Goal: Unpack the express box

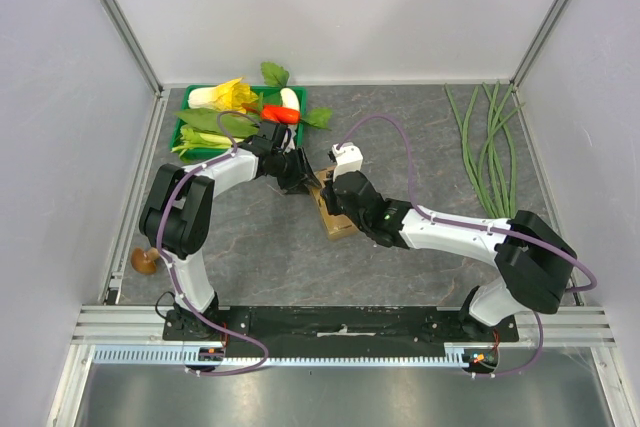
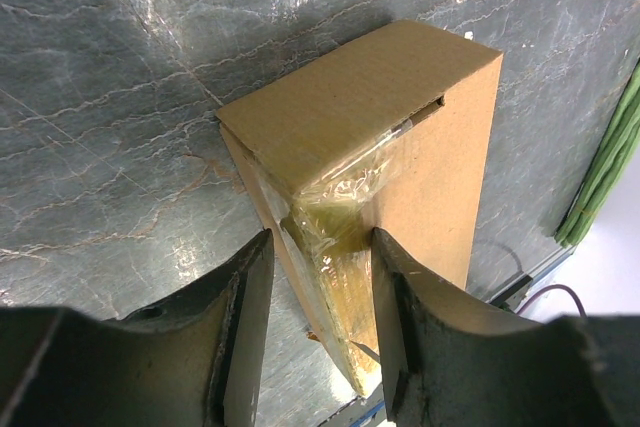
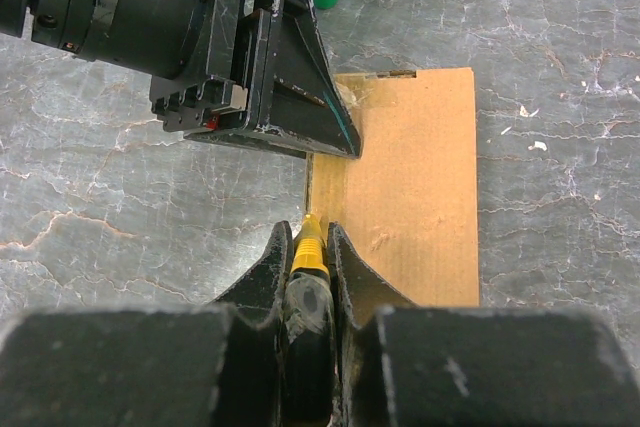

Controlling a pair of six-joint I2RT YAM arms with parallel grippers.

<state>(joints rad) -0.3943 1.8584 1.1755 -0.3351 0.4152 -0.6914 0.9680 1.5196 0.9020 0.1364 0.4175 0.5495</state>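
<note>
The express box (image 1: 342,222) is a plain brown cardboard box lying flat mid-table, with clear tape over one end and seam (image 2: 345,207). My left gripper (image 1: 303,175) is open, and its fingers (image 2: 248,307) straddle the box's taped end edge. In the right wrist view the left gripper (image 3: 300,97) bears on the far left corner of the box (image 3: 420,177). My right gripper (image 3: 309,229) is shut on a yellow and black knife (image 3: 308,259). The knife's tip sits at the box's left taped edge.
A green tray (image 1: 186,128) of vegetables stands at the back left, close behind the left gripper. Long green beans (image 1: 490,147) lie at the back right. A small brown object (image 1: 145,260) lies by the left arm's base. White walls enclose the table.
</note>
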